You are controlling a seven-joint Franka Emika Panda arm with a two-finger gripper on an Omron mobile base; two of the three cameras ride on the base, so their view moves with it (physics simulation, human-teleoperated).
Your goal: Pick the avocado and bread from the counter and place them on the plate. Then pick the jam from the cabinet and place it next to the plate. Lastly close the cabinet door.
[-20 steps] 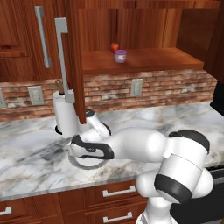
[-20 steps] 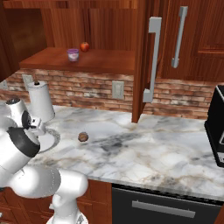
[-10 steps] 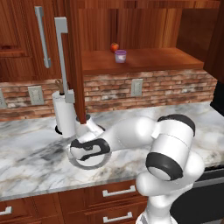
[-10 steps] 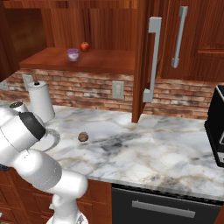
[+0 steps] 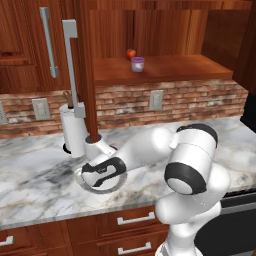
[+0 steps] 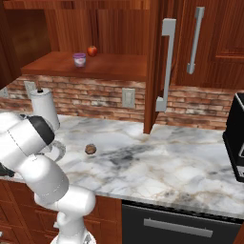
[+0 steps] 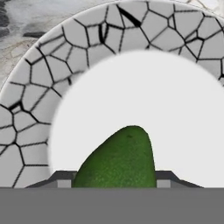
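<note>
Reaching low, pincer point(image 7: 114, 183) grips avocado point(image 7: 118, 159) over plate point(image 7: 39, 109).

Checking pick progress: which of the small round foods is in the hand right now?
The green avocado, gripped over the plate. The brown bread lies on the counter; the red fruit sits on the shelf.

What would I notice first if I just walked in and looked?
The big white robot arm, bent low over the counter. Its gripper is shut on the green avocado right above the crackle-rimmed plate. Up in the open cabinet sit the lilac jam and a red fruit.
</note>
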